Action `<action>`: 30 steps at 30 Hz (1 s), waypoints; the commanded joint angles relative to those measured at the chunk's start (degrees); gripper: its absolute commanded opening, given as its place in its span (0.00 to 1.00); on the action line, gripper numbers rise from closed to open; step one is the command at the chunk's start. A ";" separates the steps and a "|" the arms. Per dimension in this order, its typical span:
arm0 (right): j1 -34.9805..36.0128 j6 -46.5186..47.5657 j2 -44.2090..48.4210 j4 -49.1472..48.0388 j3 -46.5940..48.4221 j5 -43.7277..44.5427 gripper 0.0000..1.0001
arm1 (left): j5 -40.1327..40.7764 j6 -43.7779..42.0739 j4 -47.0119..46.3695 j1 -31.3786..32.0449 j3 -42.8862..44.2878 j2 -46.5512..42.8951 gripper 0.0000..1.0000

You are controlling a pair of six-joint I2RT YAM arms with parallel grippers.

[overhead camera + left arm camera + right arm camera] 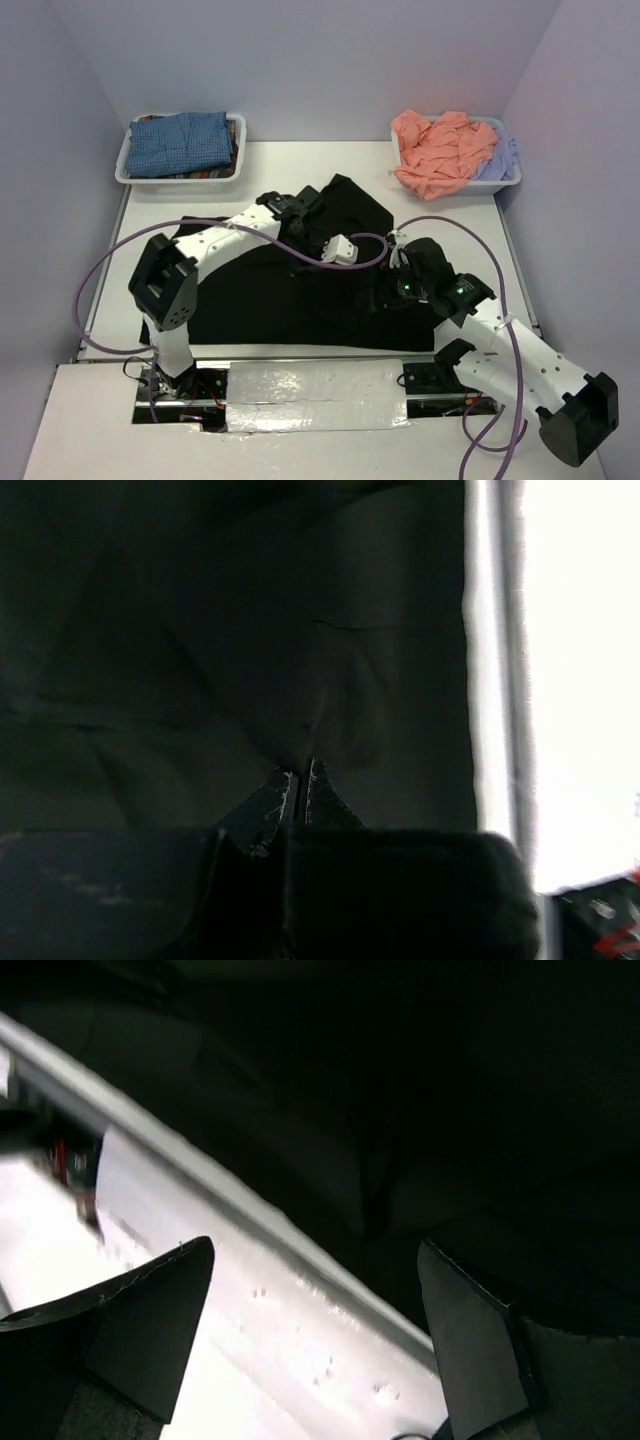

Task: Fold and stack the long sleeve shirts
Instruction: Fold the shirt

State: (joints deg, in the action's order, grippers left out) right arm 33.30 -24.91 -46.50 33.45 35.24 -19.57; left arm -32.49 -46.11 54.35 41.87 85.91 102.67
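The large black shirt (290,290) lies spread over the middle of the table. My left gripper (362,262) reaches across it, and in the left wrist view its jaws (302,772) are shut on a raised pinch of the black shirt (200,660). My right gripper (388,300) is low over the shirt's near right part. In the right wrist view it (315,1248) is open and empty, over the black shirt's edge (420,1110) and the pale table. The blue-checked shirt (183,143), salmon-pink shirt (440,150) and lavender shirt (503,160) lie in bins.
A white bin (125,165) stands at the back left and another white bin (455,192) at the back right. A purple cable (100,275) loops off the left arm and another loops off the right arm. Bare table (580,680) lies beside the shirt's edge.
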 commanded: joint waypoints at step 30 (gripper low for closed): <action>-7.99 -15.61 -32.42 -50.06 -7.39 -0.29 0.72 | 8.23 0.84 -21.39 0.76 -6.11 4.55 0.00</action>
State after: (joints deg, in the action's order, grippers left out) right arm 24.97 -39.88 -77.84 -8.58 27.46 -18.90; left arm -22.72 -47.13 34.87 42.48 79.46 106.52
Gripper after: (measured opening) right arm 0.736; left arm 0.036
